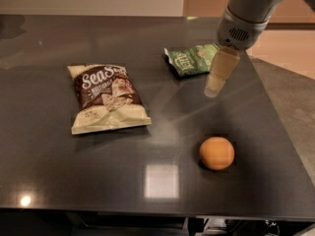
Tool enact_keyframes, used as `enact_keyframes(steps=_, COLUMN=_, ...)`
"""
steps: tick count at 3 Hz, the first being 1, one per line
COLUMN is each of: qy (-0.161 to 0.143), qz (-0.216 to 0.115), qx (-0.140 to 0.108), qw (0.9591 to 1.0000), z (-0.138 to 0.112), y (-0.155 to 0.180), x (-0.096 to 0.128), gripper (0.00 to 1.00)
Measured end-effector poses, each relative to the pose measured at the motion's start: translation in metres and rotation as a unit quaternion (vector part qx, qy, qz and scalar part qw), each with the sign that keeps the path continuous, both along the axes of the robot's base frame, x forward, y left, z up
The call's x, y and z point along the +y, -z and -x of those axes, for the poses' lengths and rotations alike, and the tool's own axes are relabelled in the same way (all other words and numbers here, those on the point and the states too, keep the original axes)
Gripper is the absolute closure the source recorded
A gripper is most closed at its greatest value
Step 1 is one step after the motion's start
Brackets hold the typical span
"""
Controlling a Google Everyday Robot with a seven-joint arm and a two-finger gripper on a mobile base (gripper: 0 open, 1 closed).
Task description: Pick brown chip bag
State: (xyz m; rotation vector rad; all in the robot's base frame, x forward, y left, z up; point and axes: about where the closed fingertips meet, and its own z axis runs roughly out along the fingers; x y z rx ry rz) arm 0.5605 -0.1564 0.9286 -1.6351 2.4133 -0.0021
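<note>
The approach step is judged to be in hand: the gripper (213,88) is held above the dark table (49,171), tilted down from the grey arm (248,11) that enters from the upper right, and nothing is seen to be carried by it. Whether it is open or closed cannot be told, since only a single pale tapered shape is presented to the camera. The brown chip bag (107,97) is found well apart from the gripper, to its left as seen in the view and a little nearer the front edge, lying flat with its lettering facing up and not touched by anything. A smaller green bag (191,60) lies just beside the gripper, on its left and slightly behind it, and is partly overlapped by it in the view. An orange (217,153) rests in front of the gripper, nearer the camera. The next move is judged to call for a long sideways carry to the left, past the green bag, until the gripper is placed over the brown bag, followed by a descent onto the crinkly film. How high the gripper hangs above the surface cannot be read. The arm's upper part is cut off by the frame, the base is not shown, and the table's left edge is lost at the border.
</note>
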Motion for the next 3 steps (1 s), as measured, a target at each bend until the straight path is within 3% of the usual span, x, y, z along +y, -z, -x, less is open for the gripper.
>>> enact_keyframes(steps=1, qy=0.05, qz=-0.009, qx=0.017, qw=0.9985, z=-0.04, y=0.028, x=0.041, gripper=0.0)
enact_keyframes(steps=2, qy=0.084, qz=-0.035, qx=0.032, qw=0.9954, z=-0.06, y=0.042, x=0.089, gripper=0.0)
enact_keyframes(steps=3, qy=0.093, qz=-0.067, qx=0.048, qw=0.9923, z=-0.064, y=0.04, x=0.132, gripper=0.0)
